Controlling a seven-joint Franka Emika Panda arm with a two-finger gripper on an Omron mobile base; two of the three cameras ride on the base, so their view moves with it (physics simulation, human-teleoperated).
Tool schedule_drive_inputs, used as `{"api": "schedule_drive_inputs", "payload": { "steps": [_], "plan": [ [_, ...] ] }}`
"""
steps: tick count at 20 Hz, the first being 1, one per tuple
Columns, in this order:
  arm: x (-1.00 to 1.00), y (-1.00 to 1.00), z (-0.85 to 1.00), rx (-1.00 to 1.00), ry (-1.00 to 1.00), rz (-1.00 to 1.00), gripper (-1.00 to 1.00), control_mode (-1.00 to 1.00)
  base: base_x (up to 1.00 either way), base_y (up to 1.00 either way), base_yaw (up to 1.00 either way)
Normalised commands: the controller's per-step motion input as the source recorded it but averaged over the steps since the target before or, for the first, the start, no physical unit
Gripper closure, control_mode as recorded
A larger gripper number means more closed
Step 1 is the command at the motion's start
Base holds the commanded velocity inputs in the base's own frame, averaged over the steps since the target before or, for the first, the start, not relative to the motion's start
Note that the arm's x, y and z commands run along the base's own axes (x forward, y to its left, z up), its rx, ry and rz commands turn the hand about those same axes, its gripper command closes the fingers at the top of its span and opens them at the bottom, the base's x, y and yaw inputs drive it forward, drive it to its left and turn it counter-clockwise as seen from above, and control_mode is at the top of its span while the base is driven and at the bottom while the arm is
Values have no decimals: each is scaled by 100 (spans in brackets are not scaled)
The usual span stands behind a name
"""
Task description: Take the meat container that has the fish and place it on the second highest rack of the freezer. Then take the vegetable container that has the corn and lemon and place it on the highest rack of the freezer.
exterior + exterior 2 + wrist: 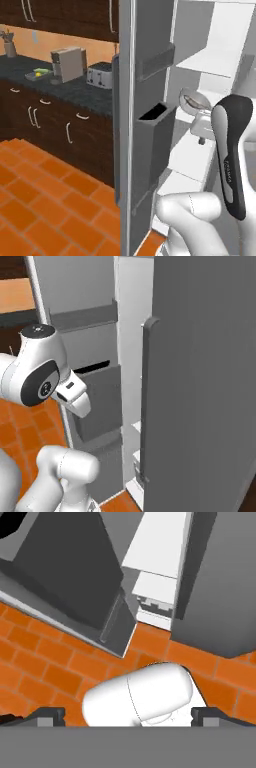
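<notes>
The meat container (194, 100), with the fish (192, 101) lying across it, sits inside the open freezer (150, 165) on a white shelf that looks like the second highest rack (217, 95), just above and slightly behind the hand (127, 715). The hand is spread as wide as it goes and holds nothing; its fingertips (50, 715) point down at the orange brick floor (45, 657). By that, the first half of the task looks done. The next thing to carry is the vegetable container (36, 75), well away from the hand, off to its left on the dark worktop (75, 90) beside a coffee machine (67, 63) and a toaster (100, 74). It is small at this range; a yellow speck and a green one inside are probably the lemon and the corn. It is likely a light, rigid, shallow dish with a smooth rim, so a pinch across one wall, one finger inside and one outside, should hold it. The load is loose, and the round lemon would roll, so the dish wants keeping level, especially when lifted to the highest rack (212, 65).
</notes>
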Motion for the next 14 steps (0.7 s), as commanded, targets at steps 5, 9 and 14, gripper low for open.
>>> {"api": "schedule_drive_inputs", "payload": {
  "steps": [5, 9, 14],
  "plan": [
    [0, 0, 0, 0, 0, 0, -100, 100, -3, 21, 100],
    [0, 0, 0, 0, 0, 0, -100, 100, -3, 55, 93],
    [0, 0, 0, 0, 0, 0, -100, 100, 75, 86, 28]
  ]
}}
